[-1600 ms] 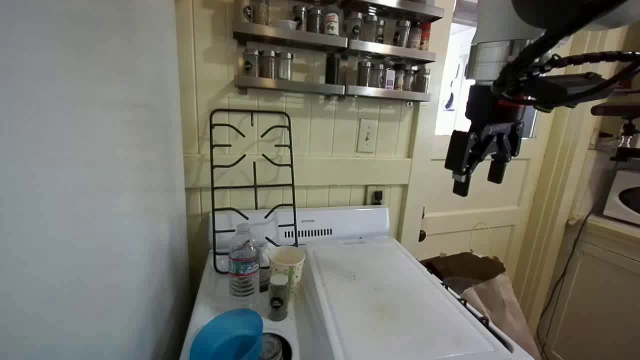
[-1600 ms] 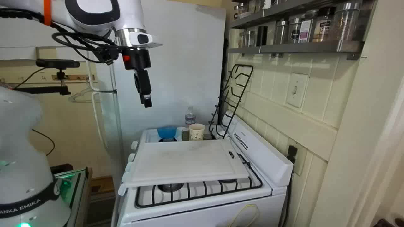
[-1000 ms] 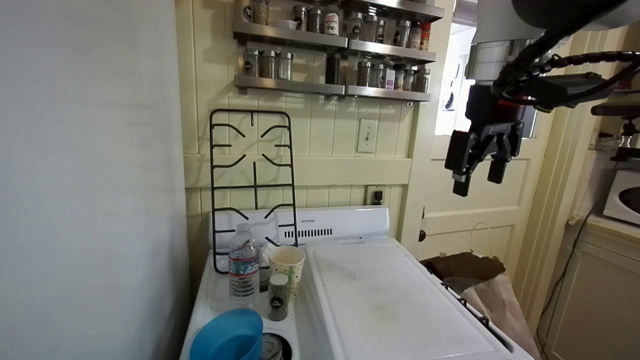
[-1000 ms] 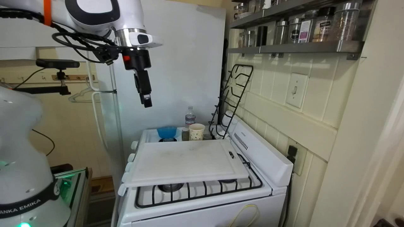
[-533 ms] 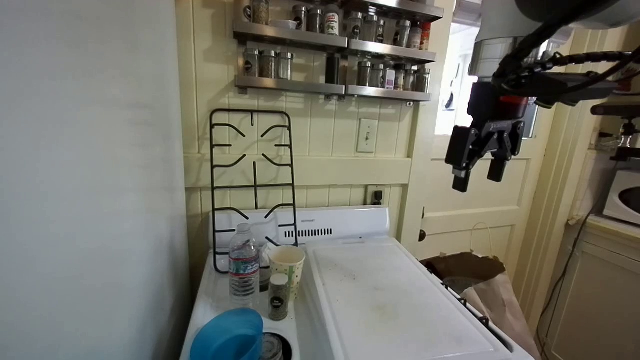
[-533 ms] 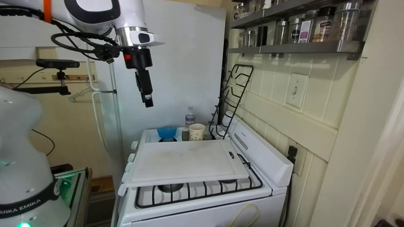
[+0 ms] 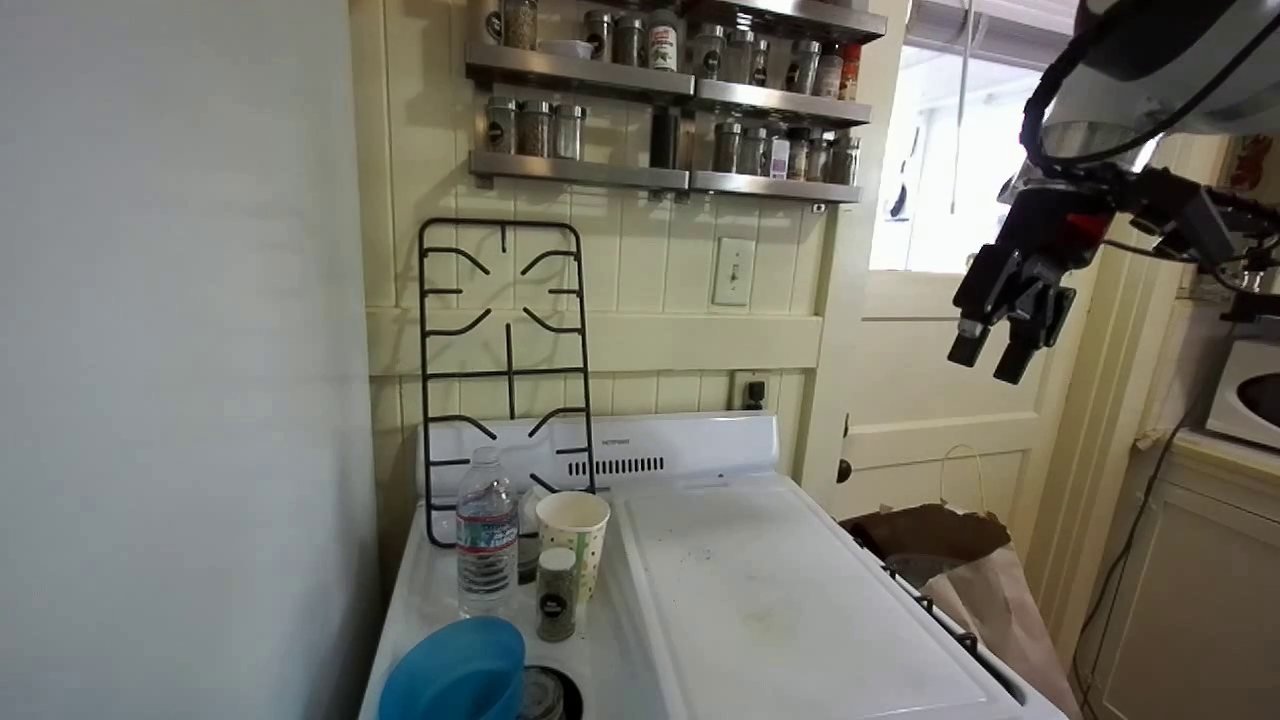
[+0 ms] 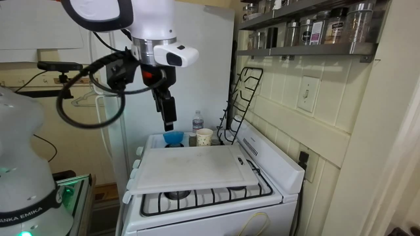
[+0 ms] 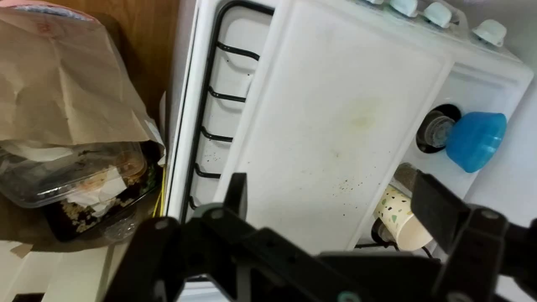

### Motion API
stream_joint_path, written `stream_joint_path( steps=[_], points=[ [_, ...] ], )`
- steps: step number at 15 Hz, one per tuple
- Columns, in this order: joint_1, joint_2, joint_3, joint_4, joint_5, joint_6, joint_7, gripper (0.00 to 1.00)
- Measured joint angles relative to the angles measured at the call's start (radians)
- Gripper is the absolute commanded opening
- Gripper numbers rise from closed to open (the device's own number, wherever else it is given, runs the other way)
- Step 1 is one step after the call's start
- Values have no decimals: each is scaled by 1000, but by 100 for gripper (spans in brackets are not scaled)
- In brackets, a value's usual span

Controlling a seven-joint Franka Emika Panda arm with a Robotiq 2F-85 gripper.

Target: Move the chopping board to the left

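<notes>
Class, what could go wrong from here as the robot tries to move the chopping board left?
Sliding left, the chopping board might topple the cup or small jar standing beside its left edge.

Its front edge lies near the stove knobs, so it might catch or turn one.

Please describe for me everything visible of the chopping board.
The chopping board is a thin, white, rectangular slab, apparently plastic, with an inset border, a slot near one end, a yellowish stain and dark specks. It lies roughly level, seemingly resting on the black grate beneath; the gripper does not touch it.
</notes>
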Motion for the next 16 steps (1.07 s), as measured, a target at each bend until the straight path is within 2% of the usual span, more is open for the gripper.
stream_joint_path(
  steps=[4, 8, 12, 16],
  points=[
    [1, 195, -112, 58, 96, -19, -93, 100],
    [-42, 382, -110, 107, 96, 24, -91, 100],
    [-74, 402, -81, 117, 137, 12, -129, 100],
    [-140, 452, -156, 119, 283, -87, -321, 100]
  ],
)
